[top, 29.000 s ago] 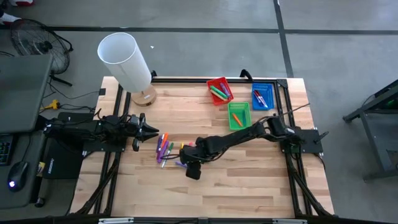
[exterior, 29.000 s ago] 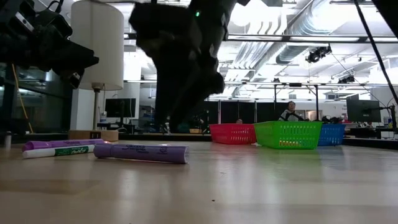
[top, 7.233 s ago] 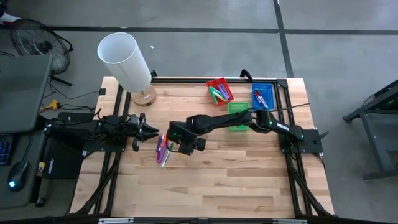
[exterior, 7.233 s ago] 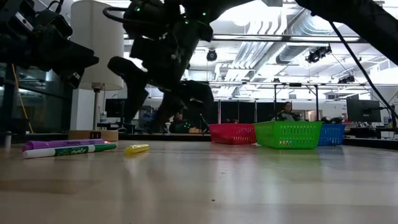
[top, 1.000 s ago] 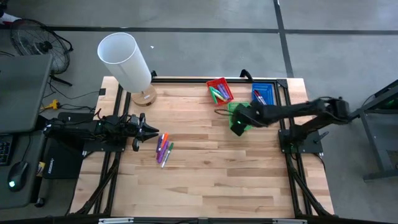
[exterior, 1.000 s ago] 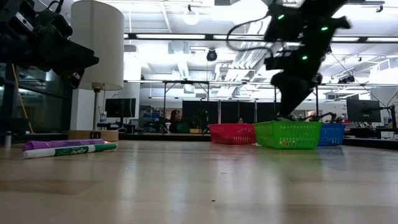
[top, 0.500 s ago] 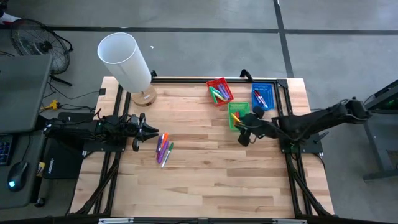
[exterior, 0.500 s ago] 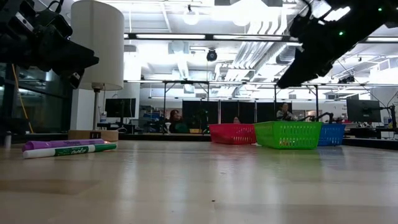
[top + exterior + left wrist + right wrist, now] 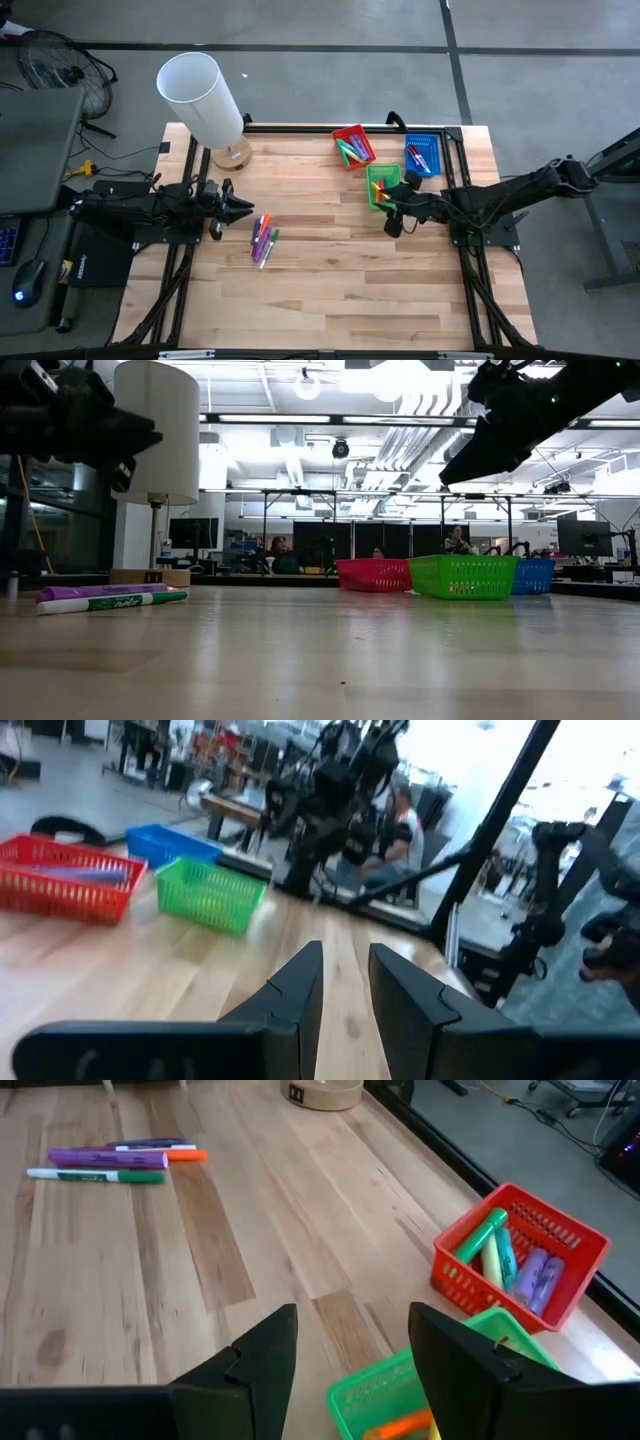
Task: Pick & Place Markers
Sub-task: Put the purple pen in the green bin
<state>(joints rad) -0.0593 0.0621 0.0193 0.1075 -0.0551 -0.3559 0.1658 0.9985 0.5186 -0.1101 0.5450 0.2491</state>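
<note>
Having pulled back from the green tray (image 9: pixel 382 184), the right gripper (image 9: pixel 392 222) hangs beside it with fingers wide and empty, so its marker looks delivered and the markers (image 9: pixel 262 239) left on the counter (image 9: pixel 330 280), well away from those fingers, come next.

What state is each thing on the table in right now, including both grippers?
Left gripper: slightly open, empty, near loose markers.
Right gripper: open, empty, above green tray.
Loose markers: lying flat on table.
Red tray: holds markers.
Green tray: holds markers.
Blue tray: holds markers.
Lamp: upright.

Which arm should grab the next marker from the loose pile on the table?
Left, probably. The left gripper hovers right beside the loose markers, fingers slightly apart. The right gripper, open and empty, sits across the table by the green tray.
</note>
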